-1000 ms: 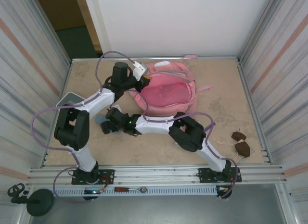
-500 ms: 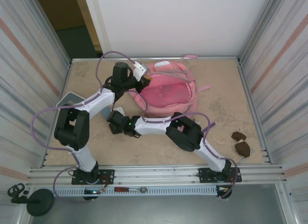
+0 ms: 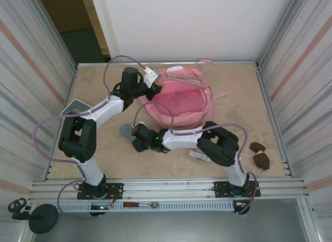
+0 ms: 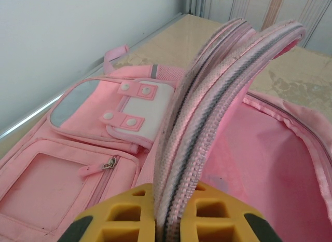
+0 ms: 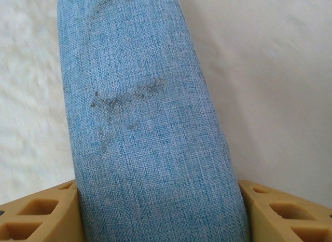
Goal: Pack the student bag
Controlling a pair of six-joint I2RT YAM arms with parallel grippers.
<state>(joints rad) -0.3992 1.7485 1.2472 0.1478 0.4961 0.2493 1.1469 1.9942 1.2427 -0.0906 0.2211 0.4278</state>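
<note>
The student bag (image 3: pixel 179 102) lies flat against the middle of the tabletop's (image 3: pixel 93 81) far edge. Its main compartment gapes open, showing pink lining. The left jaws pinch the zippered rim (image 4: pixel 207 96) at the bag's left side, and the rim runs up between the yellow pads (image 4: pixel 124 213). Beside it are the bag's (image 4: pixel 93 164) front pockets and white patch (image 4: pixel 137 104). The right jaws clamp a blue fabric case (image 5: pixel 145 122) between both pads (image 5: pixel 46 216), just off the bag's near-left corner. Whether the case (image 3: pixel 126 130) touches the tabletop cannot be told. Two brown pieces (image 3: pixel 257 147) sit by the near right corner, and a small white item (image 3: pixel 198 155) lies towards the near edge.
</note>
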